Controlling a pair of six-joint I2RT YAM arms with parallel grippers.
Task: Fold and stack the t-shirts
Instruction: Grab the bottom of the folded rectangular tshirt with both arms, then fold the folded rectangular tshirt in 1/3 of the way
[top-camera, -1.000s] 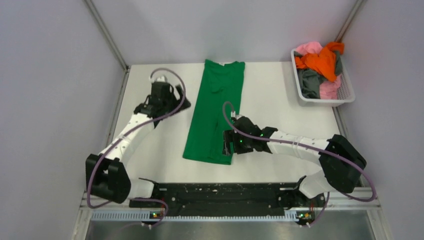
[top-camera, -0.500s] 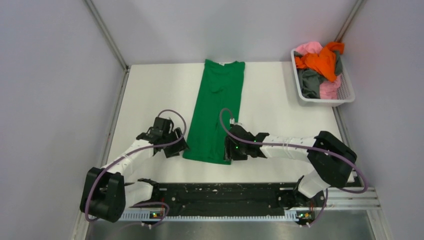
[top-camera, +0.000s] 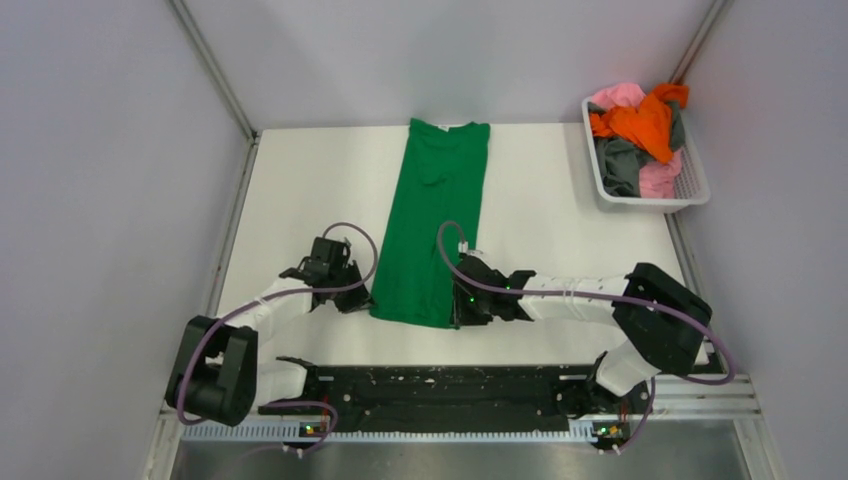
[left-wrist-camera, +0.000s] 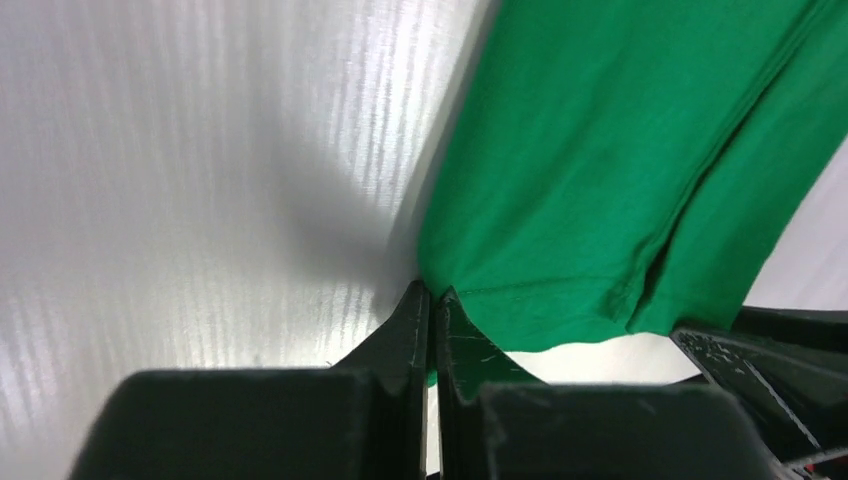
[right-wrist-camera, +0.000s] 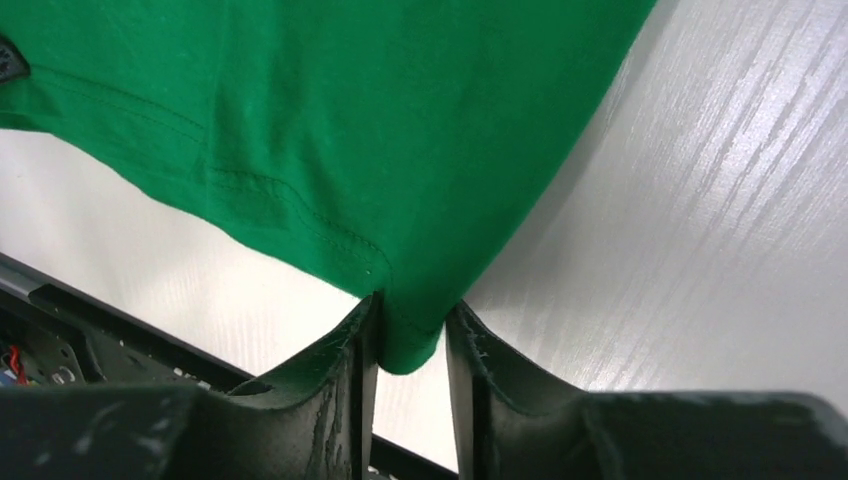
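Left gripper (left-wrist-camera: 432, 300) pinched almost closed on near-left hem corner of green t-shirt (top-camera: 430, 220); sliver of green shows between fingers. Right gripper (right-wrist-camera: 412, 325) narrow, clamping near-right hem corner, cloth bunched in gap. Shirt lies as long narrow strip down middle of white table (top-camera: 560, 230), collar at far edge, hem nearest arm bases. Far right corner: heap of orange, pink, grey t-shirts (top-camera: 640, 125) in white basket (top-camera: 690, 190).

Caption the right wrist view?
Right gripper pinches a hem corner of the bright green cloth t-shirt over the white table.
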